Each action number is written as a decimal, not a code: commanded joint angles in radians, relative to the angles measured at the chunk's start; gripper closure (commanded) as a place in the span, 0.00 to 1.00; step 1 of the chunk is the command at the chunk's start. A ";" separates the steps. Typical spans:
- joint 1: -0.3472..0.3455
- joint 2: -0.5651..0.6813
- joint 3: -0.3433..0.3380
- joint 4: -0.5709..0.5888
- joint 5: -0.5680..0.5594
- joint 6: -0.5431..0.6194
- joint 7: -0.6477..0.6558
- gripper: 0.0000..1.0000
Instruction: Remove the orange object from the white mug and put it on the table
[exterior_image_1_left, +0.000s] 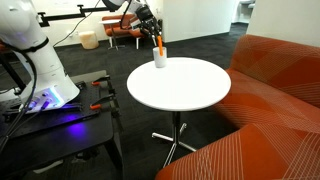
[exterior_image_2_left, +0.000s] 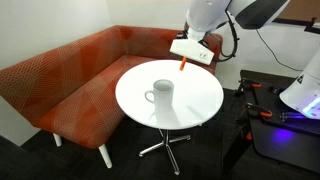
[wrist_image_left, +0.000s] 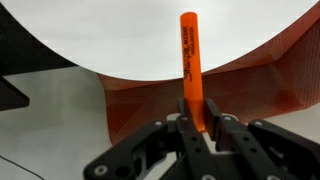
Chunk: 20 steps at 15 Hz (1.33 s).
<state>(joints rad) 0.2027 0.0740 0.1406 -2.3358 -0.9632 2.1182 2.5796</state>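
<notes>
Two orange seats frame the scene: a long curved sofa (exterior_image_2_left: 80, 70) wraps close around one side of the round white tabletop (exterior_image_2_left: 205, 100), and an armchair (exterior_image_1_left: 120, 32) stands well behind it in an exterior view. The dark bench (exterior_image_1_left: 60, 115) carrying the robot base sits just beside the tabletop on the side away from the sofa, with a purple glow on it. A metal pedestal (exterior_image_1_left: 176, 135) with splayed feet holds the tabletop up. The white mug (exterior_image_2_left: 160, 94) stands upright on the tabletop with its handle turned toward the sofa. The end effector (wrist_image_left: 199, 124) is clamped on the orange object (wrist_image_left: 190, 60), both fingers (wrist_image_left: 215, 125) pressing one end of it. The orange object is in the air, out of the mug. In an exterior view (exterior_image_2_left: 184, 65) it hangs below the end effector near the tabletop's edge on the robot's side, apart from the mug. In an exterior view (exterior_image_1_left: 159, 43) it overlaps the mug's rim. It is a thin, straight, bright orange stick, and dark print runs along its side in the wrist view. There it points straight out from the fingers, with the white tabletop and the sofa's patterned fabric behind it.
</notes>
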 joint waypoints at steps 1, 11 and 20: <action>-0.056 -0.059 -0.031 -0.066 -0.028 0.134 -0.005 0.95; -0.168 0.002 -0.126 -0.060 -0.100 0.478 -0.059 0.95; -0.220 0.145 -0.165 -0.020 -0.105 0.767 -0.105 0.90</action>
<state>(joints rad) 0.0007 0.1697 -0.0152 -2.3840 -1.0588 2.8132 2.4947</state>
